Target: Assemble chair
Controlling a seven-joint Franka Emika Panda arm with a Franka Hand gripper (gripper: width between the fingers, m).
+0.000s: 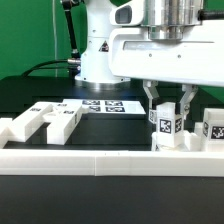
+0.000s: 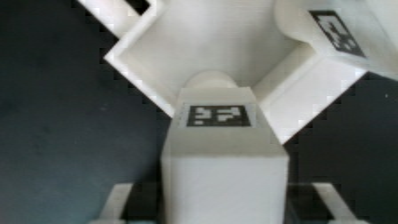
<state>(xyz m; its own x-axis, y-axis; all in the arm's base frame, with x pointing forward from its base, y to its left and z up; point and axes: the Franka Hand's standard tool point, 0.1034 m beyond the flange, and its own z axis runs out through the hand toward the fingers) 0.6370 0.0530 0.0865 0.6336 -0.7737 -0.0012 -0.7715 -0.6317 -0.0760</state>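
A white chair post (image 1: 167,124) with a black-and-white tag stands upright at the exterior view's right. My gripper (image 1: 168,108) reaches down over it, one finger (image 1: 151,100) against each side, shut on the post. In the wrist view the same post (image 2: 222,150) fills the middle, its tag (image 2: 217,115) facing the camera, and the fingers (image 2: 128,200) flank it. Behind the post lies an angled white chair part (image 2: 169,50). Another tagged chair part (image 2: 338,35) shows at the picture's edge.
Two white chair slabs (image 1: 22,126) (image 1: 62,119) lie at the exterior view's left. A further tagged part (image 1: 212,128) stands at its right edge. The marker board (image 1: 100,105) lies behind on the black table. A long low white rail (image 1: 100,160) runs along the front.
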